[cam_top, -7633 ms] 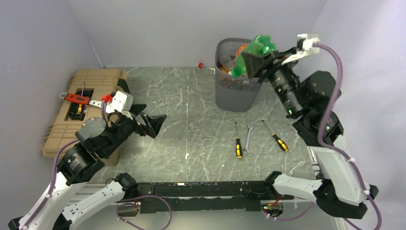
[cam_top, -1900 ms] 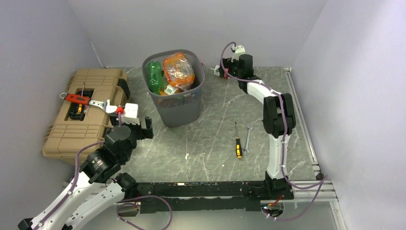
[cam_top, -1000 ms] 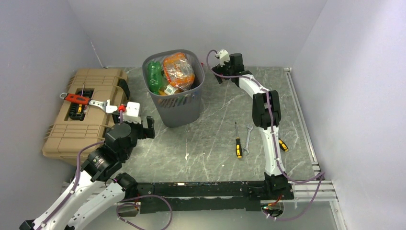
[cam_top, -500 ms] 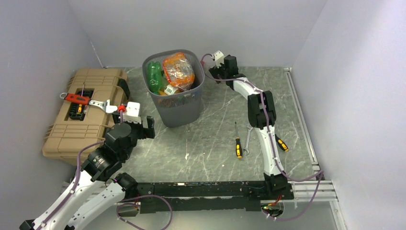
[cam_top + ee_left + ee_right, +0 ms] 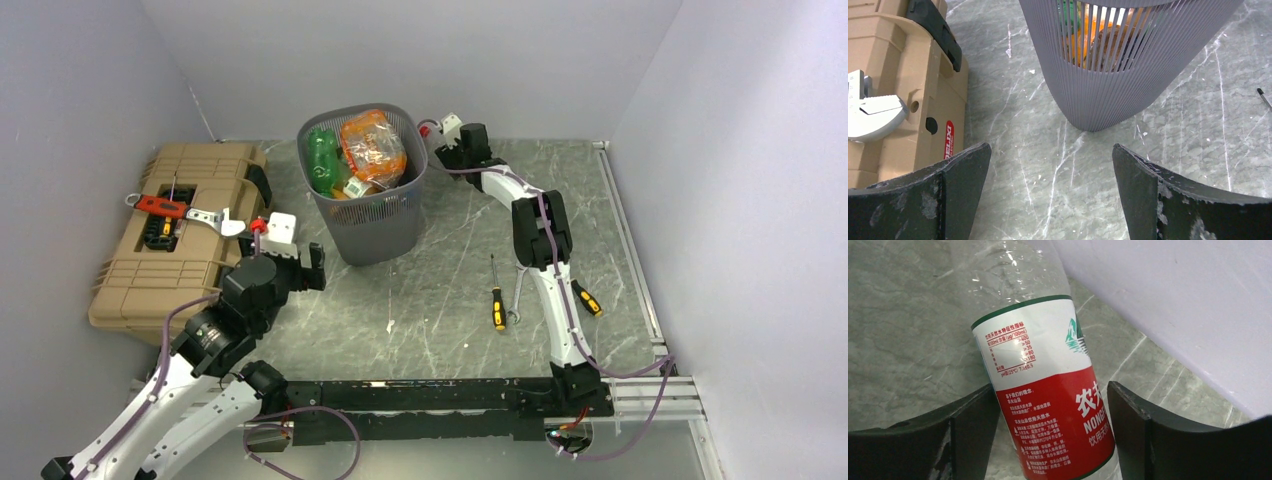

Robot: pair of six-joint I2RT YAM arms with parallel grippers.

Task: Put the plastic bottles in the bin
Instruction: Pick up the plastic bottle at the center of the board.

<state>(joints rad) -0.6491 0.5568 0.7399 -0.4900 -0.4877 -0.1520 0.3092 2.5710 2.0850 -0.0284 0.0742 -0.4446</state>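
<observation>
1. Biggest change: the bin (image 5: 362,215) used to stand just right of centre, with your right arm holding the green bottle (image 5: 322,155) above it. Now it stands left of centre at the back. The green bottle is inside, next to the orange plastic bag (image 5: 372,145).
2. Over the last two seconds your right arm swung left along the back wall (image 5: 1173,300). It now reaches down just beside the bin's right rim.
3. The right gripper (image 5: 1050,390) straddles a clear bottle (image 5: 1048,365) with a red-and-white label, lying on the table (image 5: 440,290) near that wall. Both fingers look to touch the label, but I can't tell whether the clamp is firm yet.
4. The left gripper (image 5: 1049,150) is spread wide and empty, well above the table between the toolbox (image 5: 125,270) and the bin. It has come down lower.
5. For the task, this looks like the only loose bottle left. The bin is close, so once the grip is sure it's a short carry.
6. Hard to see:
   - The clear bottle's cap and base are cut off in the wrist view.
   - In the top view the gripper hides the bottle.
   - The lower bin contents show only through the slats, so no count.
   - One screwdriver (image 5: 585,298) sits partly behind your right arm.
</observation>
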